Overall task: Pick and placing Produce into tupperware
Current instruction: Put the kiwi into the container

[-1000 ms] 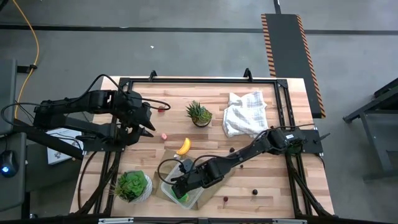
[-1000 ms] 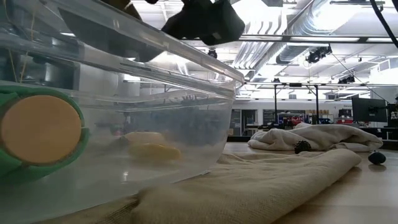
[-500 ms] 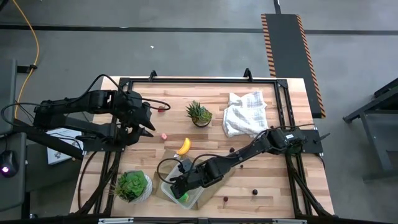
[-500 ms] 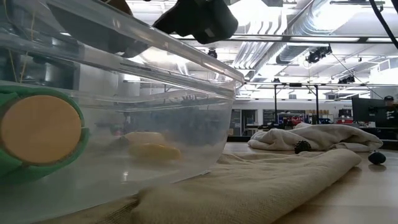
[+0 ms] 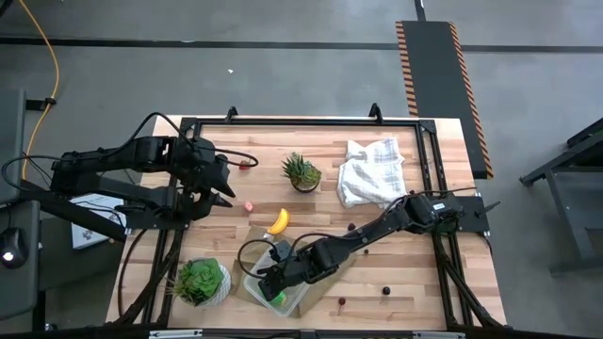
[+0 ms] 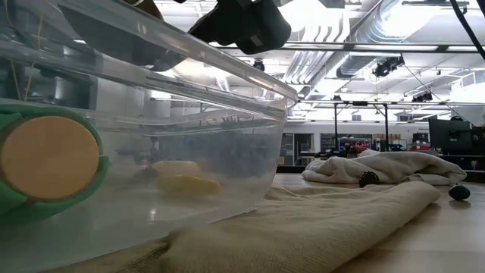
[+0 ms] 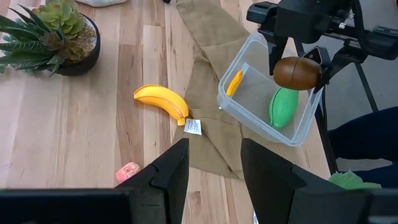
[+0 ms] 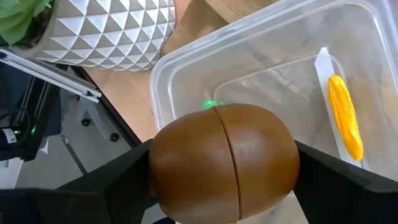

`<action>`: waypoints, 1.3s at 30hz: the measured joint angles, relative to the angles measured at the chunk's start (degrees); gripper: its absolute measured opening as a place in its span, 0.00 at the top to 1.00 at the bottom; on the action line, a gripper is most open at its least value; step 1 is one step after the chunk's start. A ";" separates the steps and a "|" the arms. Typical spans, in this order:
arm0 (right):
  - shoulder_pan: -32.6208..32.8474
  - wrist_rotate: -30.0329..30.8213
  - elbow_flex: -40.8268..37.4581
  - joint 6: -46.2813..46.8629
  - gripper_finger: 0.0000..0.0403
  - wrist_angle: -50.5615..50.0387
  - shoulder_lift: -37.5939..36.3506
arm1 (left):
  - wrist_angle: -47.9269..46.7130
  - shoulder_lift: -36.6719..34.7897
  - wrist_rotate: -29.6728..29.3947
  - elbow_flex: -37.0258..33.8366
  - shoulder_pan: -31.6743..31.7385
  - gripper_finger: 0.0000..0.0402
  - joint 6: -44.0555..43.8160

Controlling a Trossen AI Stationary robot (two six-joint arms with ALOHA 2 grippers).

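The clear tupperware (image 7: 267, 93) sits on a brown cloth near the table's near edge. A green oval (image 7: 283, 107) and a yellow-orange piece (image 7: 234, 82) lie inside it. My right gripper (image 7: 297, 62) hovers over the tupperware (image 8: 261, 62), shut on a brown kiwi (image 8: 224, 162). The yellow banana (image 5: 277, 221) and the red strawberry (image 5: 249, 206) lie on the wood. My left gripper (image 7: 214, 168) is open above the table's left side, touching nothing. In the low view the green oval (image 6: 45, 159) shows through the tupperware wall (image 6: 189, 152). My right gripper pinches the brown kiwi between its two fingers (image 8: 118, 180), one on each end (image 7: 278, 70) of the oval. The fingers come from above, pointing down. The kiwi is lifted clear, level, over the tupperware's open top.
A spiky potted plant (image 5: 301, 172) stands mid-table and a leafy plant in a white pot (image 5: 200, 281) stands left of the tupperware. A white cloth (image 5: 372, 169) lies at the far right. The brown cloth spreads under the box. Small dark pieces (image 5: 384, 291) dot the right side.
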 joint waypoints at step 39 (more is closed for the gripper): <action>-1.07 -8.39 0.00 1.11 0.21 -4.80 -0.04 | -0.02 0.00 -0.02 -0.02 0.00 0.67 0.43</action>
